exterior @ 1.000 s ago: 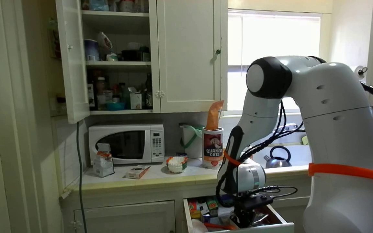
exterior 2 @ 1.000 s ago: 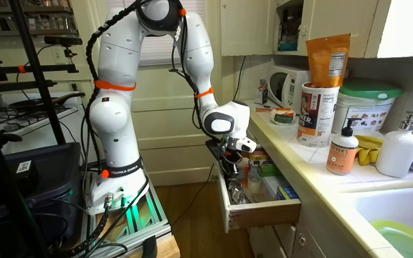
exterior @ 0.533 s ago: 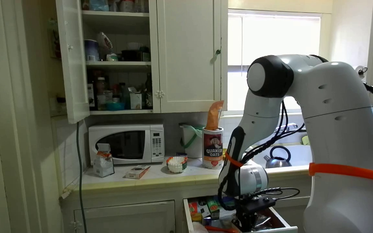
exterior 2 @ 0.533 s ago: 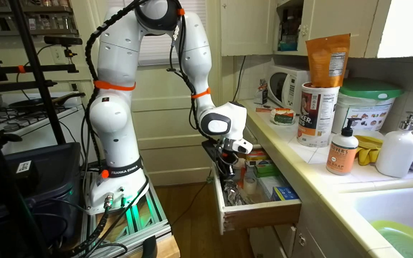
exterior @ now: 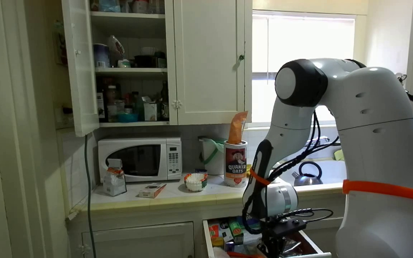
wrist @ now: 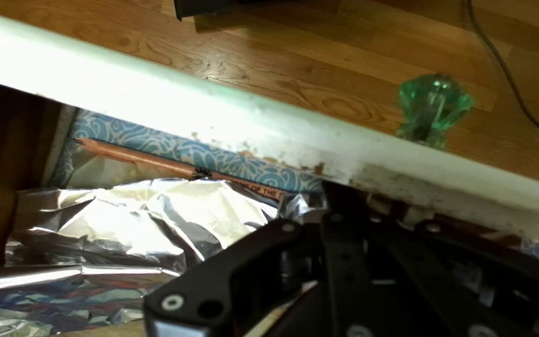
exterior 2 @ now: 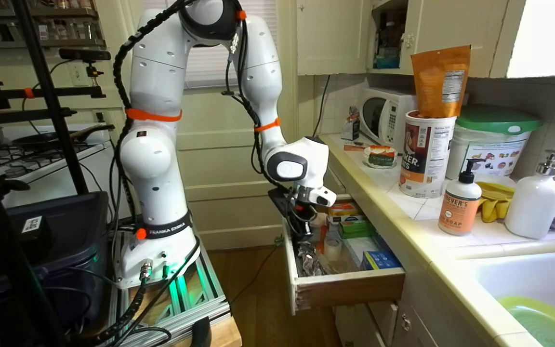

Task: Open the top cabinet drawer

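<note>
The top cabinet drawer is a shallow cream-white drawer pulled well out from under the counter. It also shows in an exterior view, its front partly below the frame. My gripper points down inside the drawer, right behind its front board; it also shows in an exterior view. In the wrist view, the fingers of my gripper are together, with their tips against or very close to the inner side of the drawer's front board. Nothing shows between them. A green glass knob sits on the front's outer face.
The drawer holds crumpled foil, a blue box and several other boxes. The counter edge overhangs the drawer's back. An oats canister and a microwave stand on the counter. An upper cabinet door hangs open.
The drawer has slid a little further out from the counter. My gripper has moved out with it, staying behind the front board. The last half second shows less motion.
</note>
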Controlling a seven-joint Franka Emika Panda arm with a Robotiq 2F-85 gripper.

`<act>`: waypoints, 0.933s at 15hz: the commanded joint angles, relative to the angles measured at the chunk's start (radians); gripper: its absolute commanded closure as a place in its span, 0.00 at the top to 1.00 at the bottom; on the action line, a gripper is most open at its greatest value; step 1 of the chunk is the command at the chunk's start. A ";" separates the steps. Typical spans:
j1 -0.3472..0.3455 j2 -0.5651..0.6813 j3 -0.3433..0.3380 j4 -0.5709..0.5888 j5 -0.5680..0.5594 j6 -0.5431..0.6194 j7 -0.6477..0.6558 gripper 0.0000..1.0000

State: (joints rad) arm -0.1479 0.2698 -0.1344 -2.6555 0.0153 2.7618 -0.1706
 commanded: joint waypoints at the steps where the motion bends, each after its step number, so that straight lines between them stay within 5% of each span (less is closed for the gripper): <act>1: -0.027 -0.086 0.051 -0.066 0.042 0.055 -0.033 0.00; 7: -0.030 -0.143 0.112 -0.093 0.107 0.194 -0.048 0.00; 11: -0.007 -0.217 0.091 -0.111 0.065 0.251 -0.006 0.00; 12: -0.002 -0.249 0.083 -0.112 0.054 0.230 0.003 0.26; 14: 0.009 -0.333 0.050 -0.116 -0.007 0.187 0.036 0.33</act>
State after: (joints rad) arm -0.1579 0.0793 -0.0413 -2.7284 0.0834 3.0005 -0.1809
